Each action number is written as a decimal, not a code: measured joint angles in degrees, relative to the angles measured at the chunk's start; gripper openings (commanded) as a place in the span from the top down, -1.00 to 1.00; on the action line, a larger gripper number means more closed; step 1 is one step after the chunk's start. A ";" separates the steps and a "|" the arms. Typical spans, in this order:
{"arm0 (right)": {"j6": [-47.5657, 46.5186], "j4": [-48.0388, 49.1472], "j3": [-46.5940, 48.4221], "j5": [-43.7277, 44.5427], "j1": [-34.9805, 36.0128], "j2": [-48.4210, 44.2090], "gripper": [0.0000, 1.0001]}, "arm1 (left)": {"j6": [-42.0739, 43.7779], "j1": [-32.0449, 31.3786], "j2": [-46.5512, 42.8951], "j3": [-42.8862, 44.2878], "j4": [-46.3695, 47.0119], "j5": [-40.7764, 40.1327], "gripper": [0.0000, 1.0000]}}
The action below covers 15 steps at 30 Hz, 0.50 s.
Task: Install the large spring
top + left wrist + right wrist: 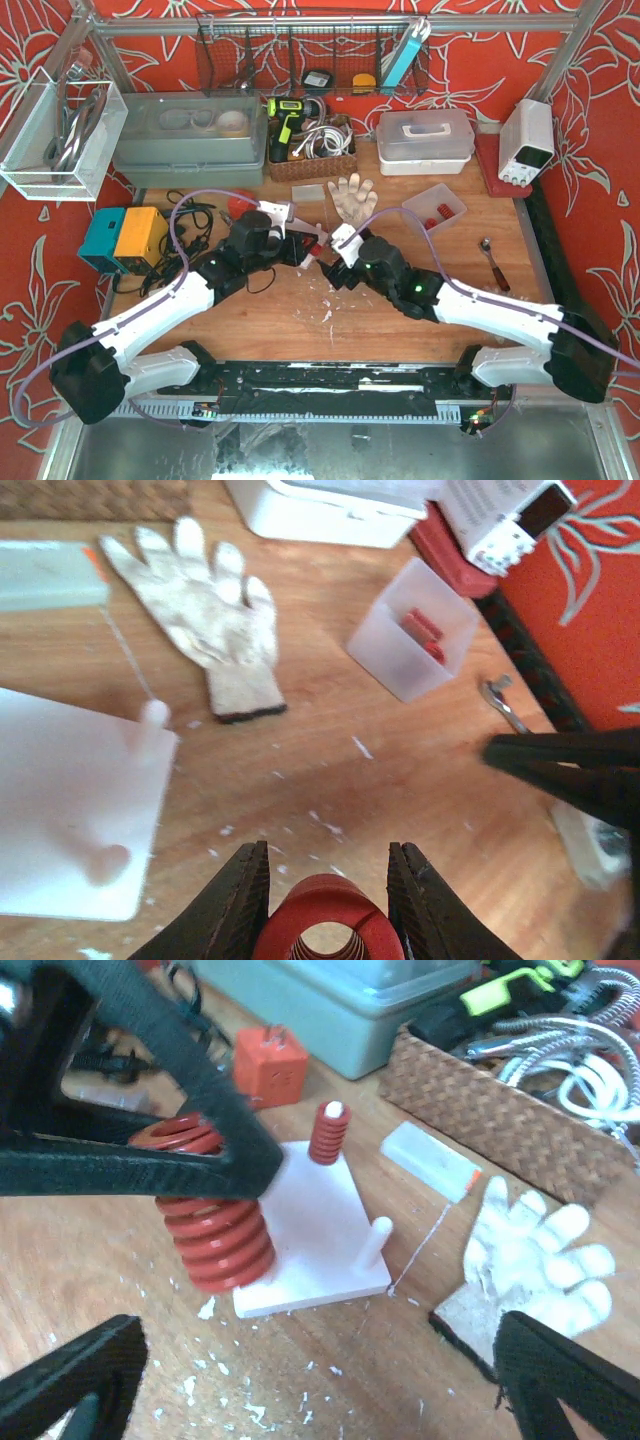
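My left gripper (327, 855) is shut on the large red spring (325, 920) and grips its upper coils. In the right wrist view the spring (212, 1230) hangs upright under the black left fingers (120, 1170), its lower end at the near-left corner of the white peg plate (315, 1220). I cannot tell whether it touches the plate. A small red spring (328, 1132) sits on a far peg, and another peg (375, 1242) is bare. My right gripper (320, 1380) is open and empty, just in front of the plate. In the top view both grippers (300, 248) (335, 265) meet at the table's middle.
A white glove (352, 198) lies behind the plate, beside a clear bin of red parts (435, 208). A wrench (492, 262) lies to the right. An orange cube (270, 1065), a wicker basket (312, 150), storage boxes (190, 140) and a power supply (527, 140) line the back.
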 measured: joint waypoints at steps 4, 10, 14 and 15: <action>2.12 -0.17 -2.19 4.61 0.00 -6.91 -0.98 | 1.46 0.68 -0.24 0.26 -1.25 -6.23 1.00; 4.33 2.67 -7.76 13.99 -0.22 -14.43 -0.98 | 3.74 1.70 -0.85 0.26 -1.84 -17.40 1.00; 5.38 2.29 -10.08 18.99 -0.33 -16.22 -0.98 | 5.38 3.32 0.35 0.68 -2.08 -23.39 1.00; 5.57 2.21 -10.23 19.80 -0.37 -16.65 -0.98 | 5.77 3.98 0.98 0.92 -2.12 -24.74 1.00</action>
